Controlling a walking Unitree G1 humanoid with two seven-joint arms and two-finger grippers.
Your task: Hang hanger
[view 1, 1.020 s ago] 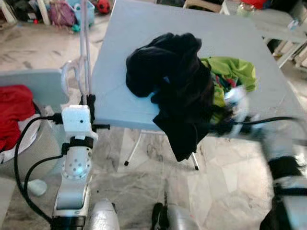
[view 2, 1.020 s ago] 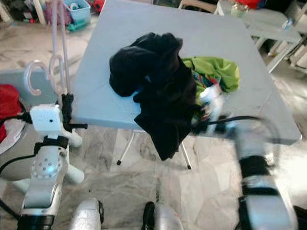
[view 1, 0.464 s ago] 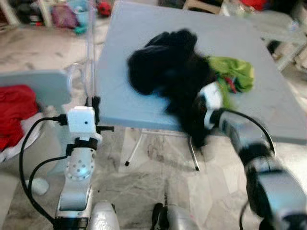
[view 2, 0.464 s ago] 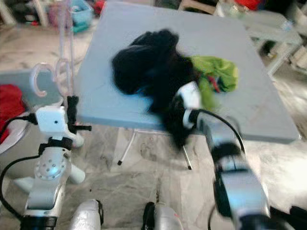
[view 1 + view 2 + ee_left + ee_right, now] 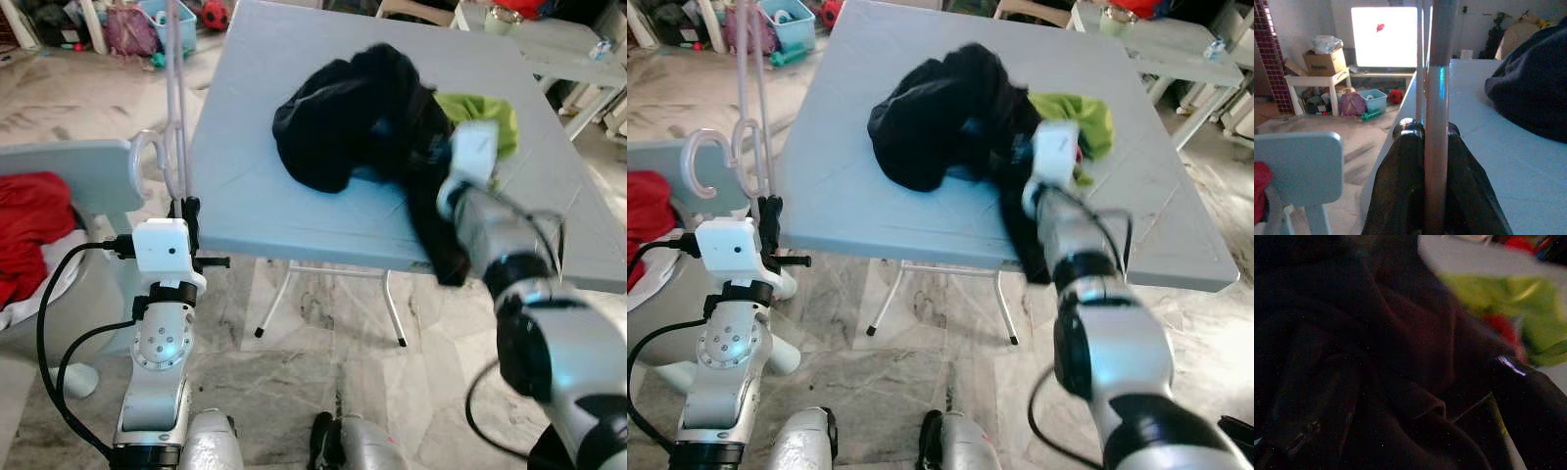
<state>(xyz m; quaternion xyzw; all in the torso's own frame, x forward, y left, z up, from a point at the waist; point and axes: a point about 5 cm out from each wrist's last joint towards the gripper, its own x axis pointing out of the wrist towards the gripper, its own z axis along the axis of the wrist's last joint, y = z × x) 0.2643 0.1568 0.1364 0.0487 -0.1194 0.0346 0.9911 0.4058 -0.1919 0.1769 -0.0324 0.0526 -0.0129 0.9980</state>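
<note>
The left claw (image 5: 1436,147) is clamped on the pink hanger (image 5: 174,98), held upright beside the bench (image 5: 255,196). The right claw (image 5: 1024,147) is buried in the black garment (image 5: 343,117); its opening cannot be determined. Risk: dragging the garment off the bench edge, or pulling the green cloth (image 5: 480,113) along with it.

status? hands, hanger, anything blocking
Left hand shut on pink hanger, held upright beside the table. Right hand at the black garment; fingers not clear. Green garment behind it. Nothing blocking.
</note>
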